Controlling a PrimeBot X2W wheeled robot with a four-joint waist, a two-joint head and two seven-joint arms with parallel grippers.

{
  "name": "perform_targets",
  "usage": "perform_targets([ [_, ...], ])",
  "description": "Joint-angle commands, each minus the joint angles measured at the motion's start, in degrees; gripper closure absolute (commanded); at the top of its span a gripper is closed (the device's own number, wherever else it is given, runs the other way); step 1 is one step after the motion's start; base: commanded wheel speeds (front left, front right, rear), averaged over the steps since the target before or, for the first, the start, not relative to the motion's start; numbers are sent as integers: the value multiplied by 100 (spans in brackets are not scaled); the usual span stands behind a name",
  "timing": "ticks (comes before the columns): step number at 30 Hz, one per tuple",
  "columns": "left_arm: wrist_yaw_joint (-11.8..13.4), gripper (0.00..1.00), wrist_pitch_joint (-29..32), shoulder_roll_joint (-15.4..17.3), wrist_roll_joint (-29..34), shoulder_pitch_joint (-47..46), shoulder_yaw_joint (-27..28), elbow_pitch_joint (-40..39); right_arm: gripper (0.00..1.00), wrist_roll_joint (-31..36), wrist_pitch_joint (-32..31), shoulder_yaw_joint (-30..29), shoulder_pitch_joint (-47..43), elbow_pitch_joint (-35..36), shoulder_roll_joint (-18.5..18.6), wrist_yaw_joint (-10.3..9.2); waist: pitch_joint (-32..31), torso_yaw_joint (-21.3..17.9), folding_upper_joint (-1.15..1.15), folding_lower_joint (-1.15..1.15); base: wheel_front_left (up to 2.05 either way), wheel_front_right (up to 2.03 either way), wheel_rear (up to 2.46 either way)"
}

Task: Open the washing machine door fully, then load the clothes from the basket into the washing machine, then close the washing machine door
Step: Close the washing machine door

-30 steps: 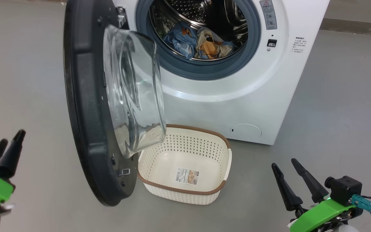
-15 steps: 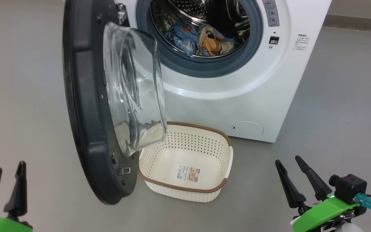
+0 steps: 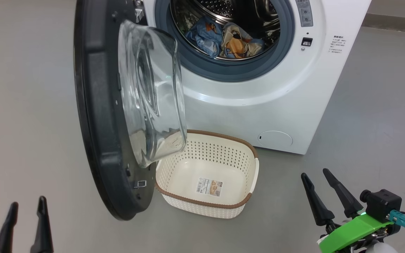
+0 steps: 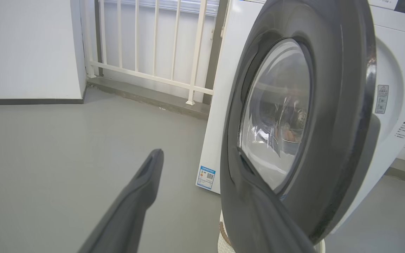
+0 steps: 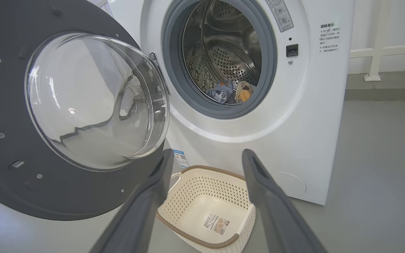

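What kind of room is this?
Probably a laundry area, maybe a utility room or balcony. A white washing machine stands with its door open and clothes inside, an empty basket sits on the grey floor before it, and a white railing runs behind.

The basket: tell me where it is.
In the head view the basket sits on the floor at lower centre, in front of the washing machine, just right of the open door.

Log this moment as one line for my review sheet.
door: open | clothes: in drum | basket: empty | left gripper: open, holding nothing | right gripper: open, holding nothing | pending: close door
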State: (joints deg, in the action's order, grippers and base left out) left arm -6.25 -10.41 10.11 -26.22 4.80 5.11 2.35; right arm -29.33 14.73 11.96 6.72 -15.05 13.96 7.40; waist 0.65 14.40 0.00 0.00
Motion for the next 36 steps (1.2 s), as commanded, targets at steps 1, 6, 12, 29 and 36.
perform_targets([
  [1, 9, 0, -143, 71, 120, -40, 149, -58, 0, 26, 27, 58, -10, 164, 21, 9, 8, 18, 0, 0, 0, 0, 0],
  [6, 70, 0, -319, -35, 214, 7, 171, 37, 0, 31, 27, 26, -48, 166, 29, 9, 38, 62, 0, 0, 0, 0, 0],
  [12, 42, 0, -421, -121, 313, 69, 152, 135, 0, 188, 27, -1, -40, 249, 61, 9, 84, 62, 0, 0, 0, 0, 0],
  [29, -54, 0, -458, -307, 460, -14, 197, 136, 0, 260, 27, 8, -26, 316, 78, 9, 137, 62, 0, 0, 0, 0, 0],
  [36, -77, 0, -458, -361, 484, -37, 230, 118, 0, 281, 27, 14, -38, 322, 82, 9, 143, 91, 0, 0, 0, 0, 0],
])
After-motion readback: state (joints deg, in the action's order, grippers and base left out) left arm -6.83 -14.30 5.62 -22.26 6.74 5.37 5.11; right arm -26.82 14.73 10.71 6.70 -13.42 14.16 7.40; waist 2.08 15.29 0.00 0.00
